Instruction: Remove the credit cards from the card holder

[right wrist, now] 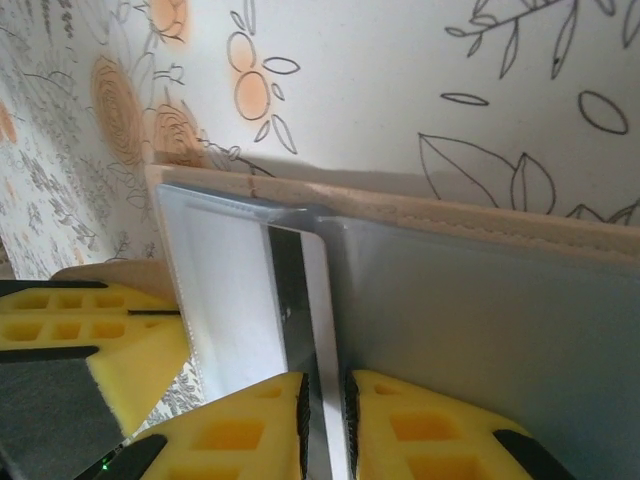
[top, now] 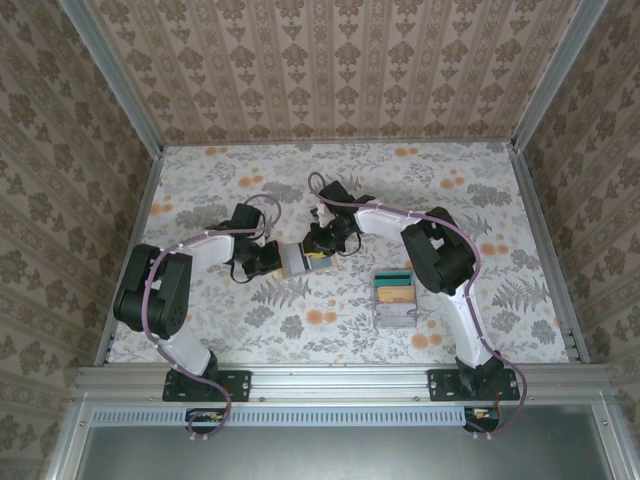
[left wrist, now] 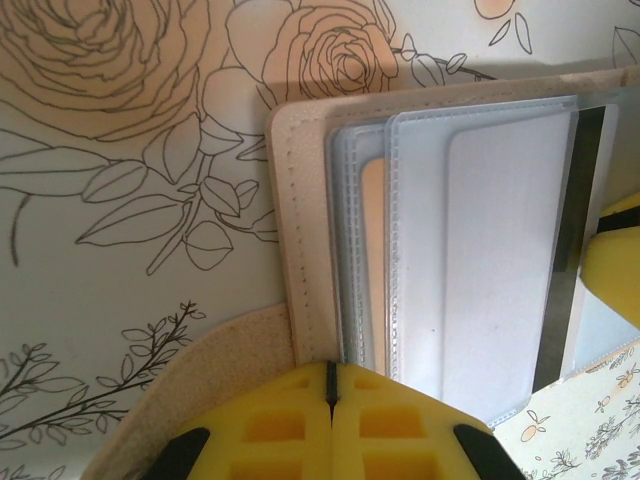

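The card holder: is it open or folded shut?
Open. The card holder lies spread, clear card slots facing up, one striped card partly out of its slot.

Top external: high behind the two black arm bases point(top: 205, 385), angled down, far, over the whole floral-print table point(top: 330, 320).
Left wrist: close on the open tan leather-like bifold wallet point(left wrist: 300, 250).
Right wrist: equally close, from the opposite edge.
Shared: wallet, tabletop.

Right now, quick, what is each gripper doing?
Left gripper: shut on the card holder.
Right gripper: slightly open around a credit card.
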Robot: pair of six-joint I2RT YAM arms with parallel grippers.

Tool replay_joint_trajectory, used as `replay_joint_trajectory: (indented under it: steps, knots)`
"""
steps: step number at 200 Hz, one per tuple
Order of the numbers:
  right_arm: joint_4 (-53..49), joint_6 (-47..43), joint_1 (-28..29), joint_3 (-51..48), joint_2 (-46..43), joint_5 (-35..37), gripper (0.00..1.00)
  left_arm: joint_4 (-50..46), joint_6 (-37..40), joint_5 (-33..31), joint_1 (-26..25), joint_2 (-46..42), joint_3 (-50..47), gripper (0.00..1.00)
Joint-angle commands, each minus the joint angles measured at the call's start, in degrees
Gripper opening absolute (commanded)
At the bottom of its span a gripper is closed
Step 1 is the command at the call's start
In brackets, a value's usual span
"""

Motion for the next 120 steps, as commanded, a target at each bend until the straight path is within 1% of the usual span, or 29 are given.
replay_joint_trajectory:
  steps: [1,21,29,37,53,55,61,120]
  knots:
    - [0.04,0.85,0.48,1.36,1.70,-2.49,0.21,-1.30,1.20,-0.67,0.45,2.02,0.56,0.00]
    - [-0.05,0.82,0.60,1.41,2.05,-2.43,0.21,-1.37,1.20,-0.67,0.39,2.01,0.65,0.00]
    - [-0.12,0.86,0.59,1.41,1.99,-2.34,0.20,-1.35,1.22,-0.67,0.39,2.01,0.65,0.00]
    - [-0.31,0.83,0.59,1.40,1.91,-2.02,0.16,-1.36,1.28,-0.67,0.39,2.08,0.65,0.00]
    - [-0.81,0.69,0.50,1.23,1.58,-1.14,0.06,-1.34,1.29,-0.76,0.43,2.03,0.65,0.00]
    - [-1.03,0.64,0.42,1.23,1.51,-0.95,0.03,-1.36,1.29,-0.76,0.38,2.02,0.58,0.00]
    - [-1.19,0.58,0.35,1.12,1.38,-0.68,0.00,-1.35,1.35,-0.84,0.43,2.02,0.63,0.00]
    - [-2.47,0.77,-2.15,-3.20,-2.61,4.05,0.00,-1.47,1.84,-0.93,0.92,2.10,0.50,0.00]
